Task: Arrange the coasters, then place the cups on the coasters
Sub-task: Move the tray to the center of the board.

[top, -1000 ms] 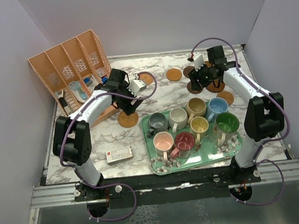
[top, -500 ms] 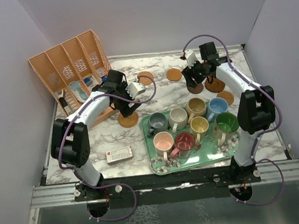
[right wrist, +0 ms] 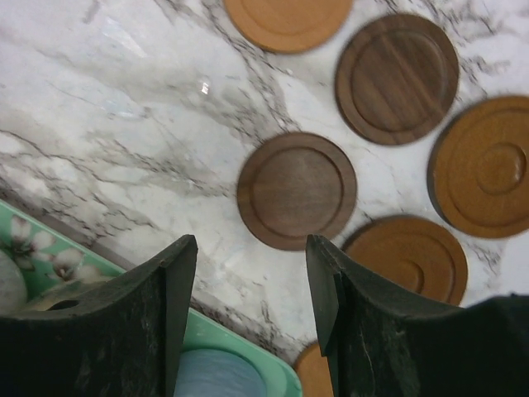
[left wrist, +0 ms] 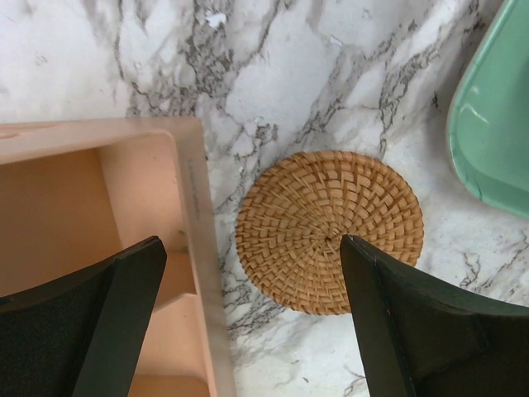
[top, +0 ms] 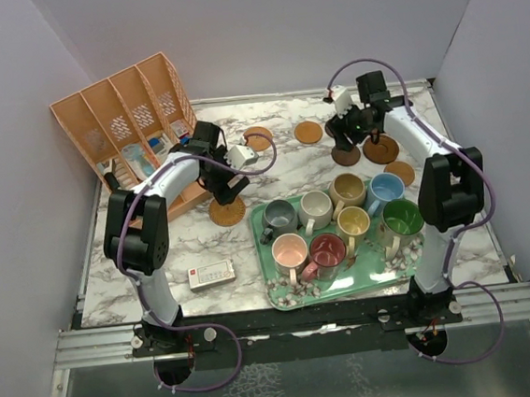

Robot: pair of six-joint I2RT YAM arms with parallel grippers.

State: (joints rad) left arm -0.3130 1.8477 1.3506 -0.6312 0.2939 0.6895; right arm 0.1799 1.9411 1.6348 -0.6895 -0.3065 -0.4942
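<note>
Nearest: a small white rectangular handset (top: pixel 211 275) lies flat on the marbled counter (top: pixel 176 254), left of the tray.
Tray: a green floral rectangular tray (top: pixel 367 278) sits towards the right arm's side and carries all eight cups in two rows.
Cups, front row: pink glossy mug (top: pixel 290 250), dark red mug (top: pixel 327 248), yellow mug (top: pixel 353 220), green mug (top: pixel 402 215).
Cups, back row: grey mug (top: pixel 279 217), cream mug (top: pixel 316 207), tan-brown mug (top: pixel 347 188), blue mug (top: pixel 385 188).
Woven coaster: a round tan woven disc (left wrist: pixel 329 231) lies flat on the counter between the tray's corner and the rack, just beside the rack's edge.
Left jaws: spread wide above the woven disc with nothing in them. One side is over the rack's edge, the other over the disc's right rim.
Rack: a peach-orange slotted plastic file rack (top: pixel 130 118) stands at the far left with small items in its slots.
Right jaws: apart and empty, hanging over a dark brown round wooden coaster (right wrist: pixel 297 190).
Coasters around it: a second dark brown disc (right wrist: pixel 397 78), an orange-brown ringed disc (right wrist: pixel 483 165) and a mid-brown disc (right wrist: pixel 409 256) lie close together but apart.
Farthest: a light orange-tan disc (top: pixel 308 132) lies towards the back wall. Another (top: pixel 259 136) is partly behind the left arm's cable.
</note>
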